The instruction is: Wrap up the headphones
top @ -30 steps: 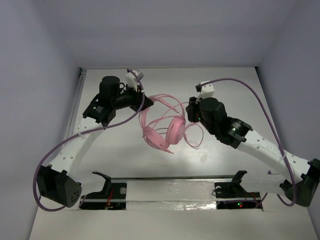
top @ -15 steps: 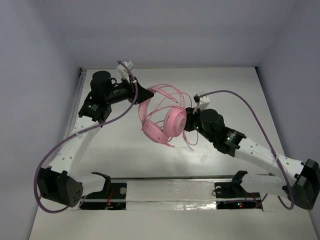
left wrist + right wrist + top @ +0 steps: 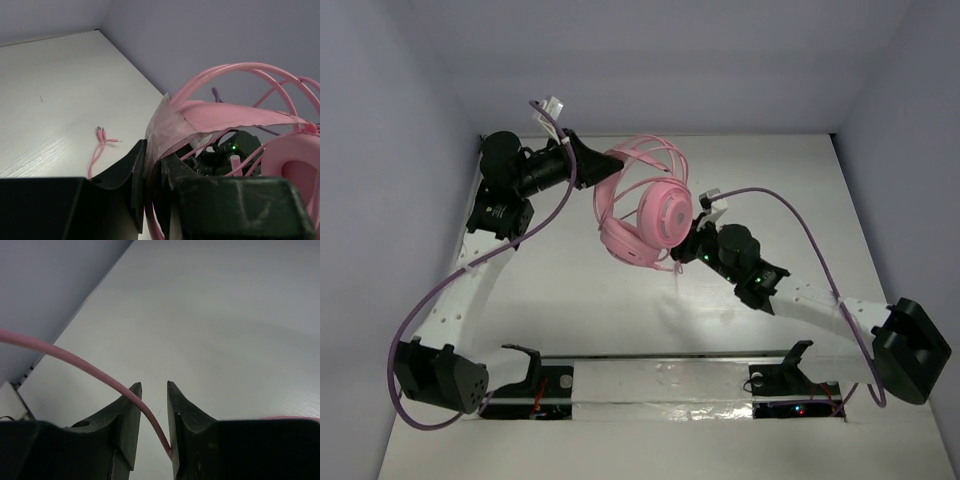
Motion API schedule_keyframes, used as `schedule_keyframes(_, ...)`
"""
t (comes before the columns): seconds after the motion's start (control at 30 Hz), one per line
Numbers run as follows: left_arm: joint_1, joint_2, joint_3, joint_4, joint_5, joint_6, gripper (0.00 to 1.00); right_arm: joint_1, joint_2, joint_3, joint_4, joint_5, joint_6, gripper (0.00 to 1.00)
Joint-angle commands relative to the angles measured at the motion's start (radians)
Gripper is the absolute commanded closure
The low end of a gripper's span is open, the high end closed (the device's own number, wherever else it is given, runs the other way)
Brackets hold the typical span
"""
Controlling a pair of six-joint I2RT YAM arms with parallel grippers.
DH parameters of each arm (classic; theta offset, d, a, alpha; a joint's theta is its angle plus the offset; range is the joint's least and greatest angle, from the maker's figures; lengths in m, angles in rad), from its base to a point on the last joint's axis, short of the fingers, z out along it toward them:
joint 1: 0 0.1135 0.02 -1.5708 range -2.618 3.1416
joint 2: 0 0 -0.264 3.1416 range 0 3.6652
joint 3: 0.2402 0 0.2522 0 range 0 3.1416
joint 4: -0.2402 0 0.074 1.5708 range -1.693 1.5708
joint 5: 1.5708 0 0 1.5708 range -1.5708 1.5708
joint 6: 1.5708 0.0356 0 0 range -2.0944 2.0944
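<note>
The pink headphones (image 3: pixel 645 210) hang in the air above the table's middle. My left gripper (image 3: pixel 590 160) is shut on the headband strap (image 3: pixel 210 115) partway along it; its jaws (image 3: pixel 154 150) pinch the strap flat. Both cups (image 3: pixel 660 208) hang below and to the right. My right gripper (image 3: pixel 687 250) sits just beside and below the cups. In the right wrist view its jaws (image 3: pixel 154 385) stand a little apart, and the thin pink cable (image 3: pixel 75 360) runs between them, touching the right finger. The cable's plug end (image 3: pixel 102 136) hangs in the air.
Purple arm cables (image 3: pixel 800 225) loop over both arms. The white walls (image 3: pixel 650 60) close in the table at the back and sides. A taped rail (image 3: pixel 660 380) with the arm bases runs along the near edge.
My left gripper has lifted the headphones almost straight up. My right arm has swung left and stretched out under the cups.
</note>
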Motion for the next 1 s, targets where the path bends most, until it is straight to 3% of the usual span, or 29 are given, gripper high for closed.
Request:
schedule_keyframes(0.0, 0.013, -0.027, 0.062, 0.124, -0.013, -0.120, 1.00, -0.002, 0.052, -0.010, 0.208, -0.145, 0.028, 0.68)
schedule_keyframes(0.13, 0.013, -0.020, 0.073, 0.159, -0.018, -0.151, 1.00, -0.002, 0.153, -0.033, 0.340, -0.221, 0.070, 0.58)
schedule_keyframes(0.4, 0.013, -0.027, 0.125, 0.104, -0.097, -0.145, 1.00, -0.002, 0.328, -0.011, 0.497, -0.322, 0.113, 0.57)
schedule_keyframes(0.57, 0.013, -0.042, 0.096, 0.134, -0.295, -0.215, 1.00, 0.033, 0.394, -0.039, 0.578, -0.353, 0.185, 0.55)
schedule_keyframes(0.8, 0.013, -0.075, -0.031, 0.223, -0.614, -0.343, 1.00, 0.219, 0.431, 0.022, 0.469, -0.319, 0.205, 0.54)
schedule_keyframes(0.93, 0.013, -0.066, -0.109, 0.242, -0.786, -0.352, 1.00, 0.288, 0.422, 0.021, 0.457, -0.328, 0.252, 0.59)
schedule_keyframes(0.97, 0.013, -0.063, -0.119, 0.243, -0.805, -0.350, 1.00, 0.297, 0.417, 0.019, 0.445, -0.327, 0.255, 0.65)
